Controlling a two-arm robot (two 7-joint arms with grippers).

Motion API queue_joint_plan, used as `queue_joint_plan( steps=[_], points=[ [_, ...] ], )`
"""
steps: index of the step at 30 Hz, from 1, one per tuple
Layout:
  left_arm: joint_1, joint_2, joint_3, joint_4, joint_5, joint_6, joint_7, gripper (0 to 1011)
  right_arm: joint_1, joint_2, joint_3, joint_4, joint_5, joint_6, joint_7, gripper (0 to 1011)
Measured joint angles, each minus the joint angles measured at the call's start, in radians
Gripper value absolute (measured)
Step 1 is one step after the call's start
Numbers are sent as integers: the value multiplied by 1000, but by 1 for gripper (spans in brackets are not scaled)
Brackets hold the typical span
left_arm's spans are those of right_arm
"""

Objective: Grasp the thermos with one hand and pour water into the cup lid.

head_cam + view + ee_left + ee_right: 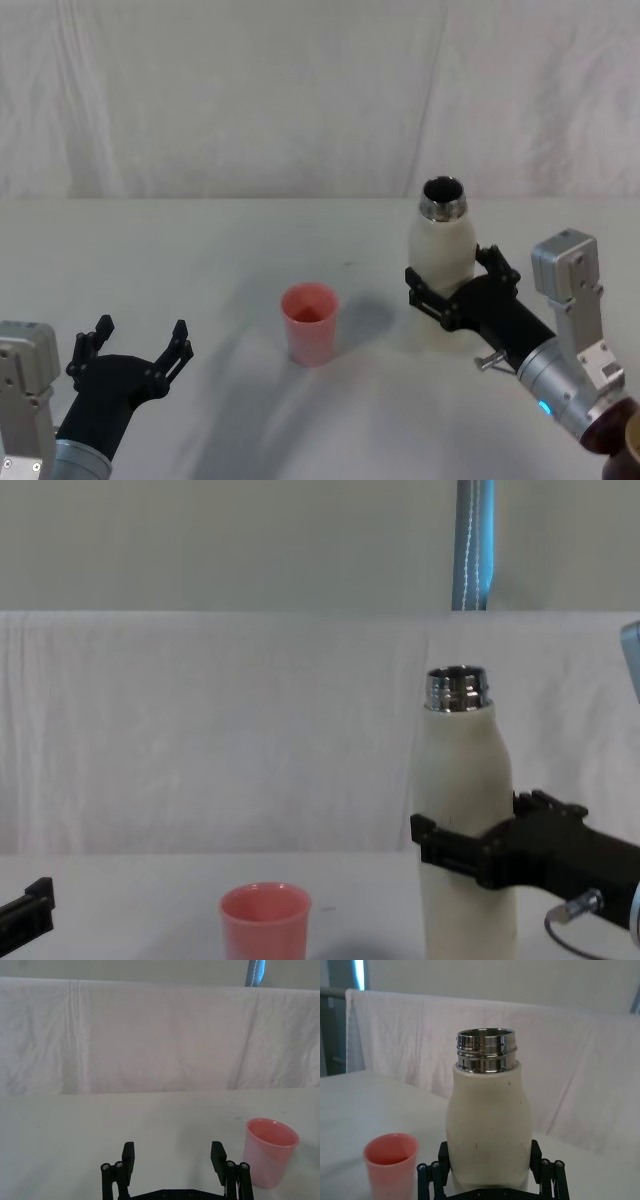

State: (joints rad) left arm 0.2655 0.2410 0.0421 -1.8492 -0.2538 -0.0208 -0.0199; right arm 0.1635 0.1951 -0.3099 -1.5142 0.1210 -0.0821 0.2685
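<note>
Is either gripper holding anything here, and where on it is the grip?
The right gripper clasps the upright thermos around its lower body. The left gripper is open and empty, left of the cup lid.

I get soft, even, rather dim light; the cup lid (310, 322) throws a faint shadow toward five o'clock, and the thermos (487, 1125) neck glints.

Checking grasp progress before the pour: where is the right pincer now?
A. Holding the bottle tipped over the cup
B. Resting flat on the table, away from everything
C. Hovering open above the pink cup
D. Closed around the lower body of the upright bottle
D: the right pincer clamps the upright bottle low on its body, beside the cup.
</note>
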Motion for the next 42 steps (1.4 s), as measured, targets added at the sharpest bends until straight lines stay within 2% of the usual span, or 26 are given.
queue_joint_plan(
  steps=[4, 11, 16, 24, 29, 36, 42],
  points=[
    [0, 0, 0, 0, 0, 0, 0, 1001, 51, 17, -8, 40, -32, -31, 16, 957],
    [0, 0, 0, 0, 0, 0, 0, 1001, 132, 26, -31, 115, -84, -85, 32, 957],
    [0, 0, 0, 0, 0, 0, 0, 1001, 181, 40, -65, 162, -168, -146, 29, 957],
    [0, 0, 0, 0, 0, 0, 0, 1001, 201, 70, -110, 184, -292, -213, 7, 957],
    [0, 0, 0, 0, 0, 0, 0, 1001, 207, 86, -138, 190, -379, -228, -21, 956],
    [0, 0, 0, 0, 0, 0, 0, 1001, 222, 92, -169, 206, -457, -233, -38, 957],
    [0, 0, 0, 0, 0, 0, 0, 1001, 244, 93, -192, 233, -498, -248, -43, 957]
  ],
)
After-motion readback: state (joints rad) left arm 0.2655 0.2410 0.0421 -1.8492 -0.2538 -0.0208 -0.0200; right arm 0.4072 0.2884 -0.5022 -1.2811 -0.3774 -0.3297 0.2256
